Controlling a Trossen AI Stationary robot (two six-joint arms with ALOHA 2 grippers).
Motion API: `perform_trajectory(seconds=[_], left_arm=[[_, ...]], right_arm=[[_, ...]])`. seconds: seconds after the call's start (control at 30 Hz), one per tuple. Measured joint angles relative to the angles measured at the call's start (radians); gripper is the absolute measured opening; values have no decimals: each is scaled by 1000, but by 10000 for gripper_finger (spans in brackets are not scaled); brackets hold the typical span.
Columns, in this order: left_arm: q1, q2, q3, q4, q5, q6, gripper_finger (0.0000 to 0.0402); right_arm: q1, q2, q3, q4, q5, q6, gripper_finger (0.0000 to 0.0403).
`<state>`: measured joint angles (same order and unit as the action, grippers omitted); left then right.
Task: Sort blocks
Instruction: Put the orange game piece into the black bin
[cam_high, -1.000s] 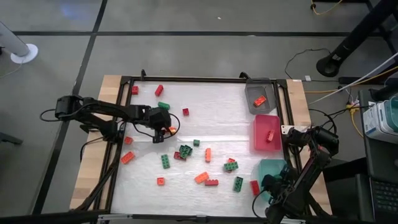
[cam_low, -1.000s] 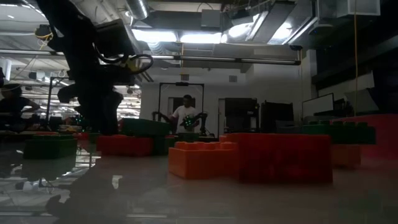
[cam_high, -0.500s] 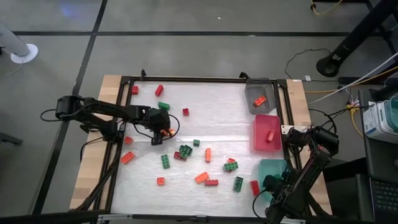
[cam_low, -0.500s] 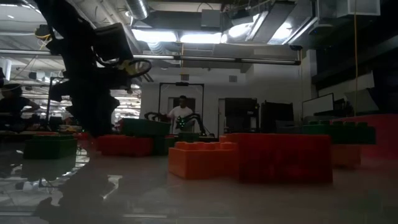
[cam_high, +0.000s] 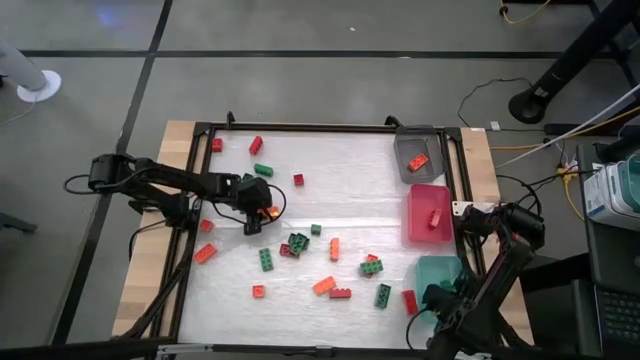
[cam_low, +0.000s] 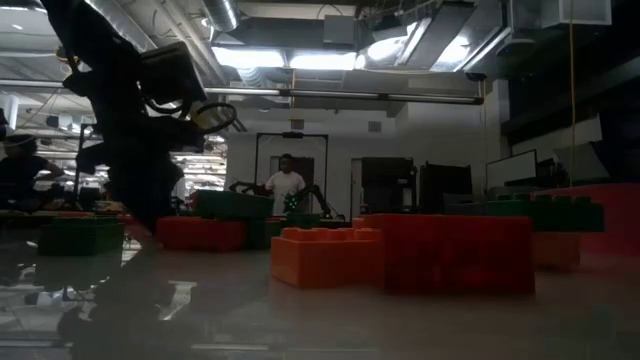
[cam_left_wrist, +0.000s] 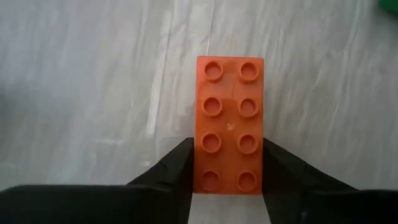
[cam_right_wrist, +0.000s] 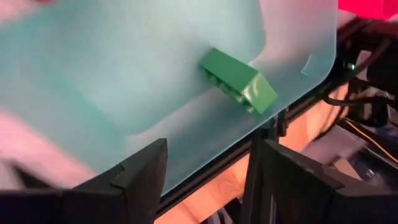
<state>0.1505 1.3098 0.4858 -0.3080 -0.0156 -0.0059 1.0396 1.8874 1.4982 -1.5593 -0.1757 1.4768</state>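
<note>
Because the left gripper (cam_left_wrist: 228, 180) has its fingers closed on the long sides of an orange brick (cam_left_wrist: 229, 124), it looks ready to lift. The brick, two studs by four, lies flat on the white tabletop (cam_high: 340, 170). The right gripper (cam_right_wrist: 205, 180) waits over the teal tray (cam_right_wrist: 143, 68), fingers open.

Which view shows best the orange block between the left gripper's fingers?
The left wrist view: the orange block is in the middle of it, studs up, fingers at both sides. The high view shows an orange speck at the left gripper; the other views hide it.
</note>
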Motion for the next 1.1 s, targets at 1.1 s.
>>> perform_trajectory(seconds=[1.1], left_arm=[[-135, 1, 232, 590, 584, -207, 124]], right_arm=[[-513, -13, 290, 620, 1023, -1422, 259]])
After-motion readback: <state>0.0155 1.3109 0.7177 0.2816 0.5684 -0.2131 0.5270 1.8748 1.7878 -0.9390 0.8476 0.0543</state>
